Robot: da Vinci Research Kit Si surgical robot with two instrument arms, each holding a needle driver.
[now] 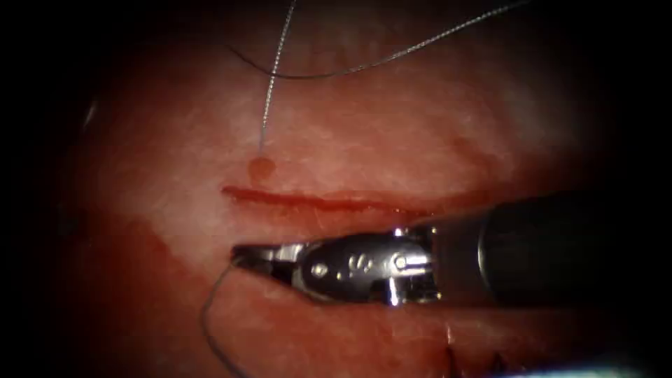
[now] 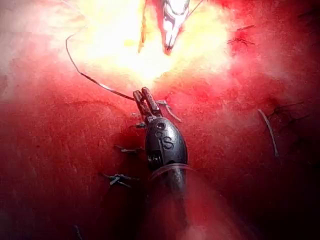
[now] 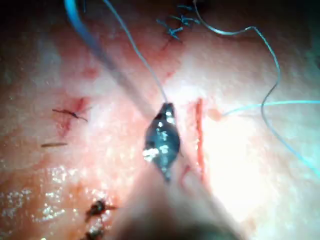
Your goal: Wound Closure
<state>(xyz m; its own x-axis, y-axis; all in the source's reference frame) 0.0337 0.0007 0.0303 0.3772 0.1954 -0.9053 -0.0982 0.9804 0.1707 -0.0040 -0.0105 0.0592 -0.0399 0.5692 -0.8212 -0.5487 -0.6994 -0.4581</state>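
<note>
The cut (image 1: pixel 322 201) runs left to right across the tissue (image 1: pixel 392 126), edged with red fluid. My right tool (image 1: pixel 241 256) lies just on the near side of the cut, jaws shut on a dark thread (image 1: pixel 208 318) that curves down from their tip. The right wrist view has the same jaws (image 3: pixel 166 106) beside the cut (image 3: pixel 199 135), with thread (image 3: pixel 135 55) leading off the tip. A pale thread (image 1: pixel 269 91) rises from a puncture (image 1: pixel 261 166) on the far side. My left tool (image 2: pixel 142 97) is shut on the needle away from the cut. Only the left tool holds the needle.
A second strand of thread (image 1: pixel 392 57) arcs over the far tissue. Earlier stitches and cut thread ends (image 2: pixel 119 179) lie beside the left tool, others (image 3: pixel 175 27) beyond the right tool. The right tool's tip (image 2: pixel 170 42) is seen ahead of the left tool.
</note>
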